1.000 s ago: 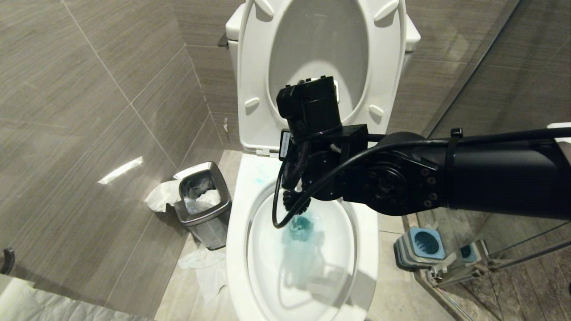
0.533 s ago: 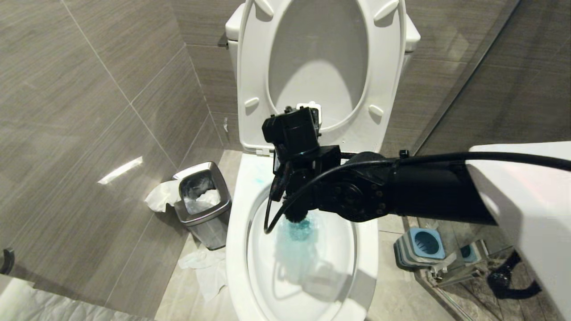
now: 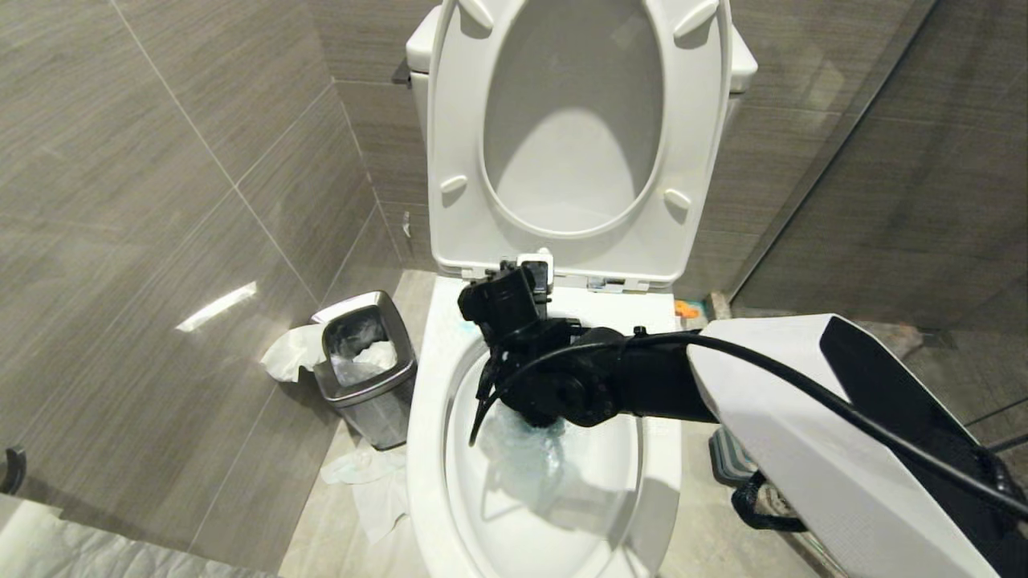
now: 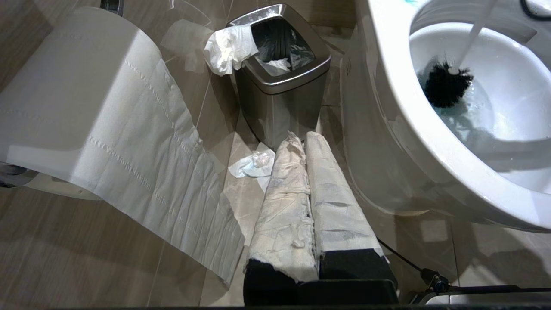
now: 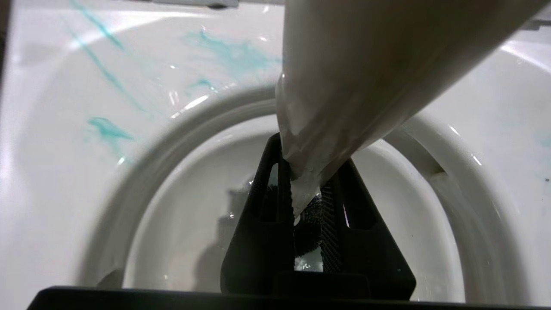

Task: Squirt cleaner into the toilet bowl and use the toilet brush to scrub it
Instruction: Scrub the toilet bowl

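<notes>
The toilet bowl (image 3: pixel 424 449) stands with seat and lid (image 3: pixel 450 120) raised. My right arm's wrist (image 3: pixel 554 385) reaches down over the back of the basin. In the right wrist view my right gripper (image 5: pixel 309 172) is shut on the toilet brush handle (image 5: pixel 366 64), and black bristles (image 5: pixel 306 234) show below the fingers. The left wrist view shows the brush head (image 4: pixel 445 84) down at the water. Cleaner (image 5: pixel 107 129) streaks the rim turquoise and tints the water (image 3: pixel 534 441). My left gripper (image 4: pixel 303 140) hangs shut, low beside the bowl's outer wall (image 4: pixel 387 129), with its fingers wrapped in white.
A steel bin (image 3: pixel 365 365) stands left of the toilet with crumpled tissue (image 3: pixel 361 478) on the floor around it. A toilet paper roll (image 4: pixel 86 107) hangs at the left. The blue-and-grey holder (image 3: pixel 727 461) is mostly hidden behind my right forearm. Tiled walls close in at the left and back.
My right arm has sunk from in front of the raised seat down into the bowl, carrying the brush lower. Its white forearm cover now fills the lower right and hides the holder.
</notes>
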Motion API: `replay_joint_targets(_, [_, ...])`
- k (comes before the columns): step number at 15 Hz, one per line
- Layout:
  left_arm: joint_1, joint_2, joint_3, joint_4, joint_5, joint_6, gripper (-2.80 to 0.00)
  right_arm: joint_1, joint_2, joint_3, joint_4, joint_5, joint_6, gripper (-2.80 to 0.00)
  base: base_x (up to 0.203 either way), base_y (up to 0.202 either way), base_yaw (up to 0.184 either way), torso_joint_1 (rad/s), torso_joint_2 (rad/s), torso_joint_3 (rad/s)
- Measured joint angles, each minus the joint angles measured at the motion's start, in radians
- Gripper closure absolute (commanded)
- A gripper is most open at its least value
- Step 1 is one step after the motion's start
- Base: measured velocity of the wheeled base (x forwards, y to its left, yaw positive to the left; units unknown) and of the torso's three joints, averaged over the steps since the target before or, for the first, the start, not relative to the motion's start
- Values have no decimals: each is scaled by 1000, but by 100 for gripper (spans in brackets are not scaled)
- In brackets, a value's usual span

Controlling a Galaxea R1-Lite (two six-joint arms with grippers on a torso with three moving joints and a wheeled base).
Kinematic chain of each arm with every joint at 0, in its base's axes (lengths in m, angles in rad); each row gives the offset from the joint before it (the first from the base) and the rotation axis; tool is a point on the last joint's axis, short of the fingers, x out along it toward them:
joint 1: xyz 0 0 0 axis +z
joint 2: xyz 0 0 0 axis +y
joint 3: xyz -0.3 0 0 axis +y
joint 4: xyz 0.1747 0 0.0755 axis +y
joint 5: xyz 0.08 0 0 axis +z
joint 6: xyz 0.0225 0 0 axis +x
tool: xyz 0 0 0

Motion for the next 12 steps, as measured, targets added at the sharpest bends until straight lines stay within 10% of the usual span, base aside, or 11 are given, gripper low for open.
replay_joint_targets(12, [0, 0, 0, 0, 0, 0, 0, 25, -323, 117, 13, 34, -34, 0, 0, 0, 0, 0, 0, 0])
